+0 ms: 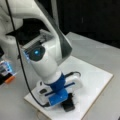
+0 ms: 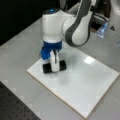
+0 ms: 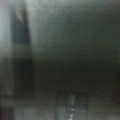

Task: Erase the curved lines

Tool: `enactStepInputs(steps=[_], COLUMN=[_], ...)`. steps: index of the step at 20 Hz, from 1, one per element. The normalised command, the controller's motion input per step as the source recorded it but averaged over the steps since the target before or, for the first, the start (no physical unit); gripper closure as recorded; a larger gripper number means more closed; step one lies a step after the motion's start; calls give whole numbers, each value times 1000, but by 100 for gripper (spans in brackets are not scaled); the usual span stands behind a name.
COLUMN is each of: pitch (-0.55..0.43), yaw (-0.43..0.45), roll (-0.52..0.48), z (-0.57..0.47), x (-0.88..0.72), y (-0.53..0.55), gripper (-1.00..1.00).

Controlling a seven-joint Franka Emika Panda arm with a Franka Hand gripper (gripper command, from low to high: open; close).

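I see the grey counter (image 2: 22,47) carrying the white board (image 2: 82,82). My gripper (image 2: 54,65) stands low at the board's corner, jaws clamped on the black eraser (image 2: 47,68) pressed there. Curve lines: faint marks (image 2: 53,75) just beside the eraser.

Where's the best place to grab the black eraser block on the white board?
Grab the black eraser block across its short width, at the middle, coming straight down from above. It lies flat on the white board, long and low, so only its sides are reachable. The end effector sits there now.
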Motion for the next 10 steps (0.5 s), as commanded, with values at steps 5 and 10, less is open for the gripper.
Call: enactStepInputs(steps=[5,10], pitch=[221,269], yaw=[23,63], roll=[186,263], z=[-525,-484], x=[1000,1000], y=[-86,-163], gripper=[100,100])
